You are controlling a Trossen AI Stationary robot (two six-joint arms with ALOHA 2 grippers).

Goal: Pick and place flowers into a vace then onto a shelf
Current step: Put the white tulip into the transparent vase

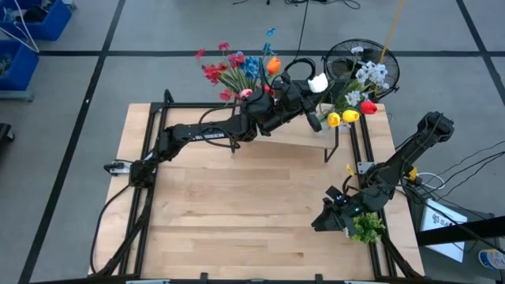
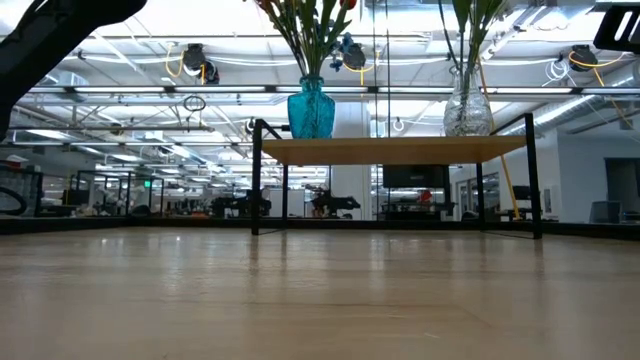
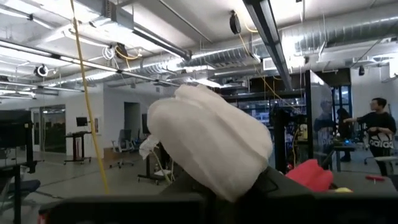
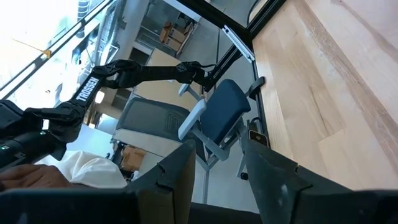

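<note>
The shelf [image 1: 296,134] [image 2: 390,150] stands on its black legs at the table's far side. On it a blue vase [image 2: 311,108] holds red, blue and orange flowers [image 1: 237,69], and a clear vase [image 2: 467,108] holds white, yellow and red flowers [image 1: 359,99]. My left gripper [image 1: 313,101] [image 3: 230,199] is above the shelf between the two bunches, shut on a white flower [image 1: 318,83] [image 3: 205,143]. My right gripper [image 1: 322,221] [image 4: 217,180] waits open near the table's right near corner, beside a green leafy clump [image 1: 367,227]. My left gripper holds the white flower just below its blossom [image 3: 217,186]. The blossom fills the wrist view in front of the fingers and hides the place of contact. The flower stands in the clear vase, its blossom pointing toward the table's far edge.
A black wire fan [image 1: 347,59] stands behind the clear vase, beyond the table's far edge. Bare tabletop [image 1: 237,205] lies in front of the shelf. Black frame rails [image 1: 150,158] run along the table's left and right sides. A person [image 3: 379,134] stands far off in the room.
</note>
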